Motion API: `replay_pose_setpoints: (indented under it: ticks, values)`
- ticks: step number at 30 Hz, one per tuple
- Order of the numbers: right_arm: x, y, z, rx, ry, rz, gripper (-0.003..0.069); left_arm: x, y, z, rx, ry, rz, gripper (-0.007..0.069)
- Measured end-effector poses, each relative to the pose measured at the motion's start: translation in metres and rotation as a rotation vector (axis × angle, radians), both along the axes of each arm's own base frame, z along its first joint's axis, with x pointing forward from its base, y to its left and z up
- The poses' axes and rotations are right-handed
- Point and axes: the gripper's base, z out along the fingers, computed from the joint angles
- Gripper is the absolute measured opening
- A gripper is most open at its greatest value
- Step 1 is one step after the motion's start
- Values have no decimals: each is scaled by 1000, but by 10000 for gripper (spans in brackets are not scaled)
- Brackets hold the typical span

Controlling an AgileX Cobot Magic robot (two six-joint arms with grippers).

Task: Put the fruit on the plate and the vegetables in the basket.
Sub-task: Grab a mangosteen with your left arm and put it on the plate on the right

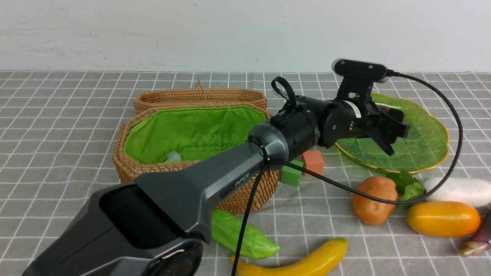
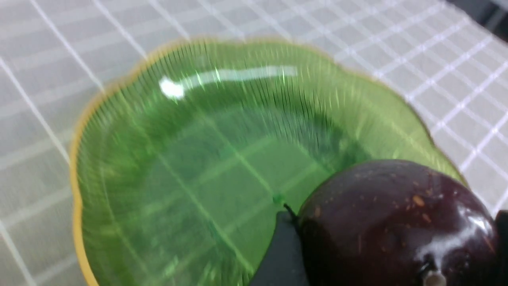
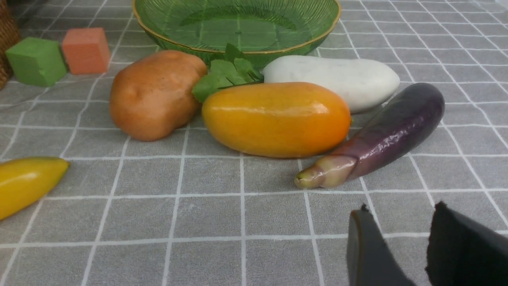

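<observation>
**A:** How is the left arm posed?

**B:** It reaches long and low from seven o'clock toward two o'clock. The forearm crosses the near right corner of the basket and the wrist is roughly level, with its camera on top. The left end effector hangs over the nine o'clock side of the plate.

**A:** Is it holding anything?

**B:** Yes, the plum, gripped between both fingers over the green glass. It doesn't touch the dish.

**A:** And the right arm?

**B:** It is outside the front view. Its wrist camera shows the right end effector low over the worktop, with a narrow gap between the fingers and nothing in it. It faces the eggplant and the mango.

**A:** Where is everything else?

**B:** The potato, radish, mango and eggplant are clustered at the plate's six o'clock. The gourd and banana lie at the basket's five o'clock.
</observation>
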Motion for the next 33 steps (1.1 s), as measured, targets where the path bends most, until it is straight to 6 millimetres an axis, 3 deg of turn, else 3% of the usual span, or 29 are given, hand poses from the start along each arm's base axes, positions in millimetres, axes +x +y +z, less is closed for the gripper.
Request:
replay_pose_setpoints:
  ticks: [18, 26, 33]
  values:
    - [0, 0, 0, 0, 0, 0, 240, 5, 2, -1, 8, -63, 5, 594]
    - [0, 0, 0, 0, 0, 0, 240, 7, 4, -9, 57, -76, -4, 663]
    - [0, 0, 0, 0, 0, 0, 240, 7, 4, -11, 90, -80, -13, 657]
